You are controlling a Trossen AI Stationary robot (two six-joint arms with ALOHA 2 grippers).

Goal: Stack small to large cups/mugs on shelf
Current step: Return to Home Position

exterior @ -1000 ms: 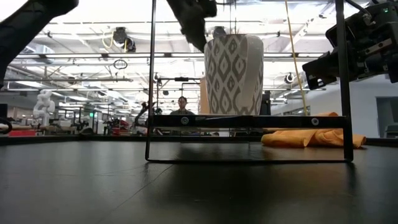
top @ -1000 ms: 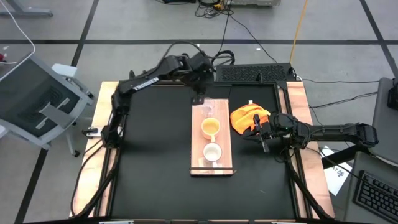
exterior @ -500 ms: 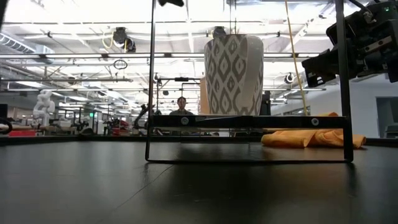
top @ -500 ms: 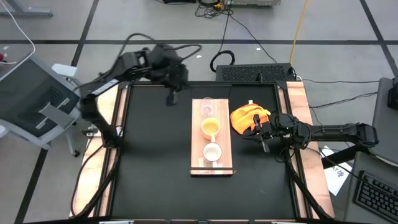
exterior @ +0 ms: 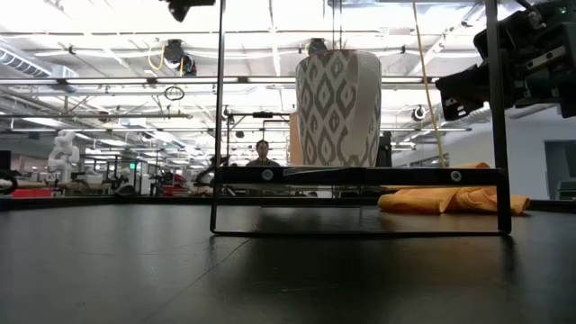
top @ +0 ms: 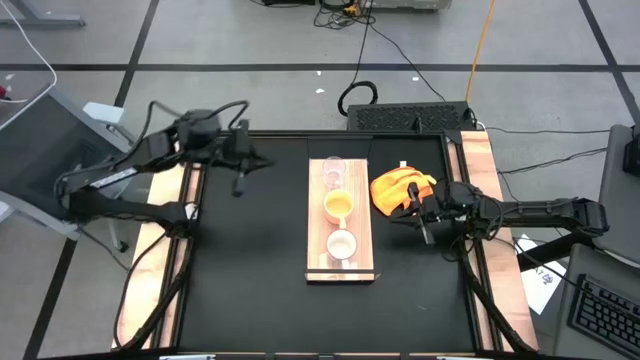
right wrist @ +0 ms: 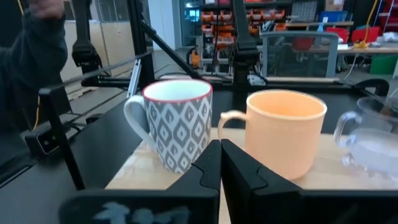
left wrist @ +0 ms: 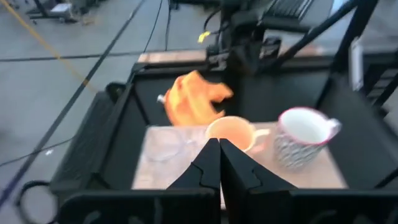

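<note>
The light wooden shelf (top: 317, 235) lies along the table's middle. On it three cups stand upright in a row on their bases: the clear glass cup (top: 333, 172) at the far end, the orange-yellow mug (top: 338, 205) in the middle, and the white patterned mug (top: 342, 244) nearest the lipped end. My left gripper (top: 238, 182) is shut and empty over the table's far left, well left of the shelf. My right gripper (top: 420, 218) is shut and empty to the right of the shelf, level with the mugs. The right wrist view shows the white mug (right wrist: 177, 121), the orange-yellow mug (right wrist: 283, 130) and the glass cup (right wrist: 373, 140).
An orange-yellow cloth (top: 400, 188) lies on the table between the shelf and my right gripper. A black keyboard (top: 410, 118) sits at the far edge. In the low view a black metal frame (exterior: 360, 175) stands in front of the white mug (exterior: 337, 108). A person (exterior: 263, 151) stands far behind.
My left gripper has swung from above the shelf's far end, by the glass cup, toward the table's left edge, and has kept high above the table. The cups and the shelf have stayed where they were.
</note>
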